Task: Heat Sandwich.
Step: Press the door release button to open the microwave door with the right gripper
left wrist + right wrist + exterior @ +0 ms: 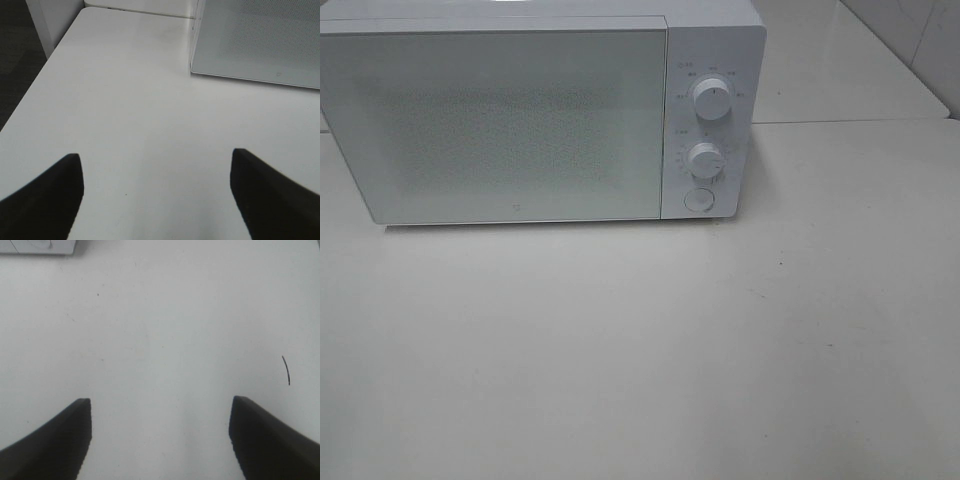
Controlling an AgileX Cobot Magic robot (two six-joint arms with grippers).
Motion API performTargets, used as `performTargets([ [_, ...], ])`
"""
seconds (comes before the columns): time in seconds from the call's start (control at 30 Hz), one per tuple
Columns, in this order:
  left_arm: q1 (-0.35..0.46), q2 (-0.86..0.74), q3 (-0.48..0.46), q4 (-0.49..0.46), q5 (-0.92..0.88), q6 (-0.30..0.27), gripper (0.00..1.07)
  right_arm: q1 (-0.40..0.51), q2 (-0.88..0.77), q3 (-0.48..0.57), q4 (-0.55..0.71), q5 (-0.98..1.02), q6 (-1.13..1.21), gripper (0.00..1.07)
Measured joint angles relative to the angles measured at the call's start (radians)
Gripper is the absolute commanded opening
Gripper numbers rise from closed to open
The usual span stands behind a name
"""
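White microwave (520, 120), door shut, stands on the pale table (640, 350), ahead of the left gripper (157, 195). That gripper hangs over bare tabletop, jaws spread wide, nothing between them. It's the same for the right gripper (160, 435): jaws wide apart and empty, the microwave's corner well ahead of it. No view shows the sandwich, so I can't tell its place or look.

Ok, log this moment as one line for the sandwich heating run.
microwave: door shut | sandwich: not in view | left pincer: open, empty, above table | right pincer: open, empty, above table
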State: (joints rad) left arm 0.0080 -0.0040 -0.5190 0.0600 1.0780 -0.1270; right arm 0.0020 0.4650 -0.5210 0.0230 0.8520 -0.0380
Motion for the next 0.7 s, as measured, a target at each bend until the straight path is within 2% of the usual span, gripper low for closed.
performTargets([
  [0.27, 0.0, 0.0, 0.0, 0.0, 0.0, 0.0, 0.76, 0.0, -0.229, 0.0, 0.001, 0.0, 0.0, 0.74],
  [0.7, 0.0, 0.0, 0.0, 0.0, 0.0, 0.0, 0.76, 0.0, -0.461, 0.0, 0.001, 0.003, 0.0, 0.74],
])
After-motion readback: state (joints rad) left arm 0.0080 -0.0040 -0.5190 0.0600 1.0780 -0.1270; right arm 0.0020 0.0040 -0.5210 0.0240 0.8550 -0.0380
